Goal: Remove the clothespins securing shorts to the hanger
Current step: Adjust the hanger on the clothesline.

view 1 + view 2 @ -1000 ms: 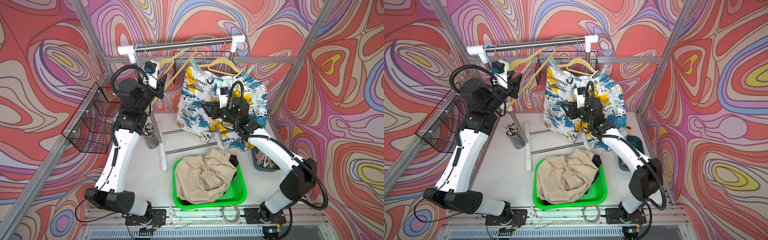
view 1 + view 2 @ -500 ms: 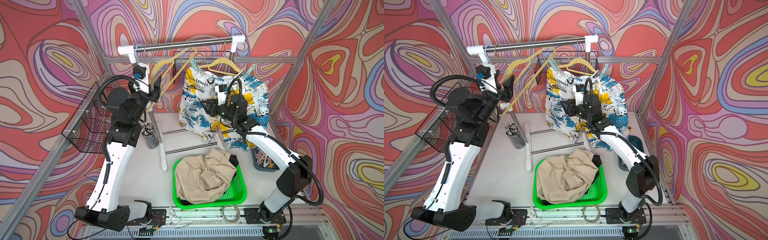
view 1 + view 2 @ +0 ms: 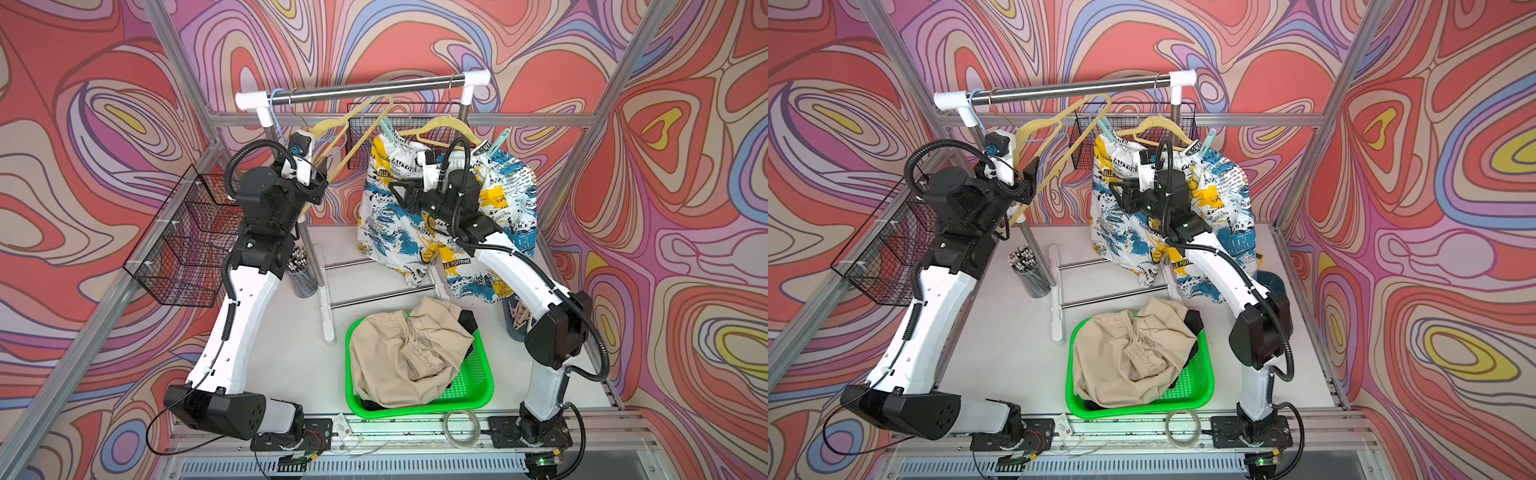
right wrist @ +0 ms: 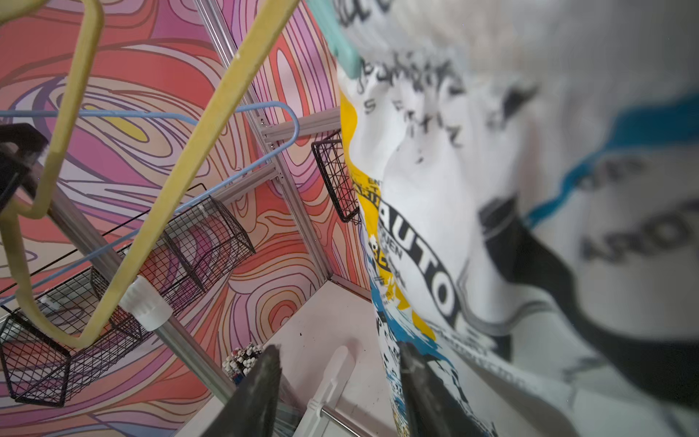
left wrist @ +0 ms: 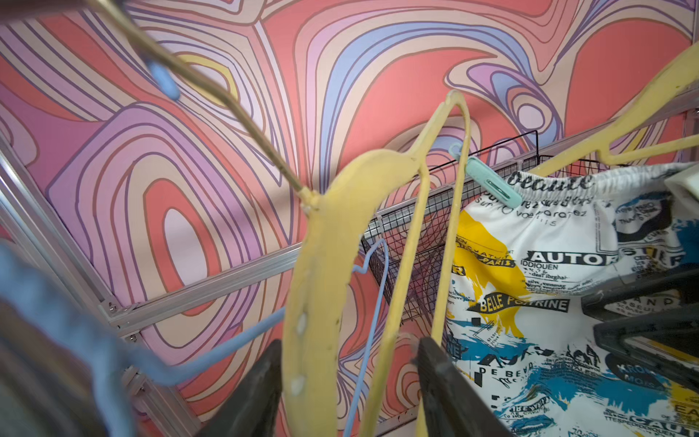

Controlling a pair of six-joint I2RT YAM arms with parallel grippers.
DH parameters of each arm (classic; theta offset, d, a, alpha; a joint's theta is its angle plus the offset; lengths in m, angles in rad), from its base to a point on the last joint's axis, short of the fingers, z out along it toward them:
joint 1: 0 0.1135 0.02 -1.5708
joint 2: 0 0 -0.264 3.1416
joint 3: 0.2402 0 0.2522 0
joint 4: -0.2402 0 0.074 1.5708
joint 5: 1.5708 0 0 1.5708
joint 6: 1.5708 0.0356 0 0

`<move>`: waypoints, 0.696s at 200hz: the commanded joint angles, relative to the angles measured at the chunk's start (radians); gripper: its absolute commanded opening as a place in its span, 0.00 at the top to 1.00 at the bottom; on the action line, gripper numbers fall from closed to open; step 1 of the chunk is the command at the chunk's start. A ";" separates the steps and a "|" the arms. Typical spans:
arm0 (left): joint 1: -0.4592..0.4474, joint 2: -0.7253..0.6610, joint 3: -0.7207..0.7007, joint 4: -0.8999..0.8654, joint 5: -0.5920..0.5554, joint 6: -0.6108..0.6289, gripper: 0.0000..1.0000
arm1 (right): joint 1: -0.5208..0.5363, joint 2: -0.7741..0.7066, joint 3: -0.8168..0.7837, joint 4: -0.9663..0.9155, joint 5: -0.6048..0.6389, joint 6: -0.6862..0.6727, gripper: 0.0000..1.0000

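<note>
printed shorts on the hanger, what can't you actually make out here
- Printed shorts, middle of waistband: hidden behind the right arm in both top views.
- Mint clothespin: blurred and cut by the frame edge in the right wrist view.
- Black shorts: mostly buried under beige shorts in both top views.
- Binned clothespins: partly behind the right arm, uncountable.

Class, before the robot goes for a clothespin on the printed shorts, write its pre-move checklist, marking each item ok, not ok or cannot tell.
1. Both mint-green clothespins visible on the printed shorts' waistband: ok.
2. Right gripper open and empty: ok.
3. Right gripper lined up on a clothespin: not ok, aimed below the waistband.
4. Left gripper clear of the empty yellow hanger: not ok, hanger runs between its jaws.
5. Beige shorts in the green basket: ok.
</note>
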 commanded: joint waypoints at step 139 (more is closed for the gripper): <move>-0.001 -0.082 -0.003 -0.074 0.122 -0.111 1.00 | -0.002 0.023 0.029 -0.001 0.028 -0.014 0.48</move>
